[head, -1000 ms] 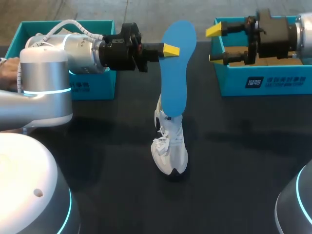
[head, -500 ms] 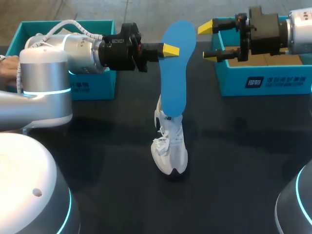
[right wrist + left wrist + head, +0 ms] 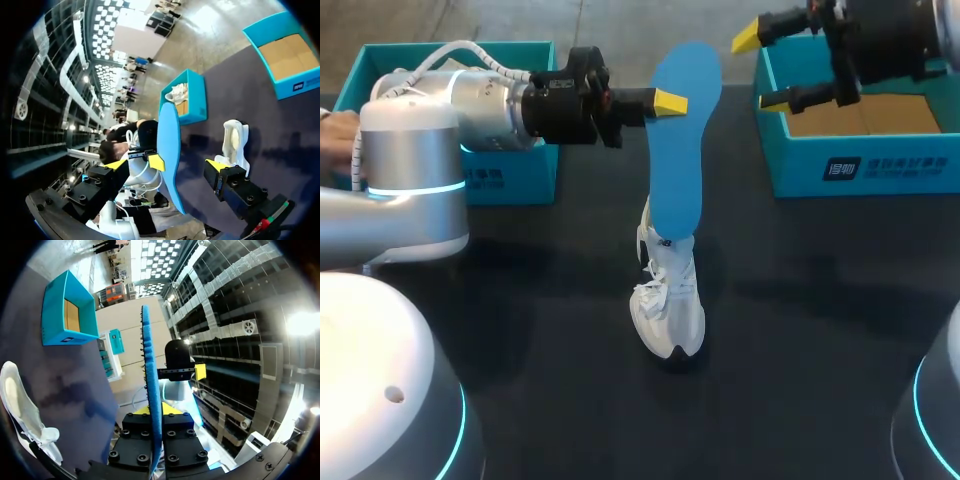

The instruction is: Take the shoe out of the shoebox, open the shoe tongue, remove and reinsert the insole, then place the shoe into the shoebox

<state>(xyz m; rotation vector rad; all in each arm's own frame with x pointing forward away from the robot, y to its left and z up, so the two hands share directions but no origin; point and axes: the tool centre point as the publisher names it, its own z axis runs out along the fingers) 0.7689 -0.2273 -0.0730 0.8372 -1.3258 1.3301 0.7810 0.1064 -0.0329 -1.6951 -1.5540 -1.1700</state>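
Head view, looking down on a dark counter (image 3: 800,330): our left arm comes in from the left, and its pincer (image 3: 678,100) is clamped on the far part of a blue insole (image 3: 678,150). One yellow fingertip shows on the near face of the insole, while the other finger is hidden behind it. The insole is held roughly flat, high above the counter. Its near end overlaps a white shoe (image 3: 668,300) in this view, but is held well above it. The shoe rests on the middle of the counter, outside both boxes, with its laces facing us.

A teal shoebox (image 3: 860,165) sits at the far right of the counter, with its brown cardboard floor showing. Our right pincer (image 3: 762,68) hangs over the box's far-left corner with its two yellow-tipped fingers spread apart and nothing between them. It is beside the insole's far end and does not touch it. A second teal box (image 3: 510,175) sits at the far left, partly behind our left arm.

Left wrist view: the insole (image 3: 150,390) shows edge-on, reaching straight out from between the fingers of the left pincer (image 3: 154,412). The shoe (image 3: 20,400) lies off to one side below, with the shoebox (image 3: 65,315) beyond it.

Right wrist view: the right pincer (image 3: 167,165) is wide open. The insole (image 3: 169,145) is ahead of its fingers, the shoe (image 3: 235,140) is beside the insole, and the second teal box (image 3: 185,97) has another white shoe inside.
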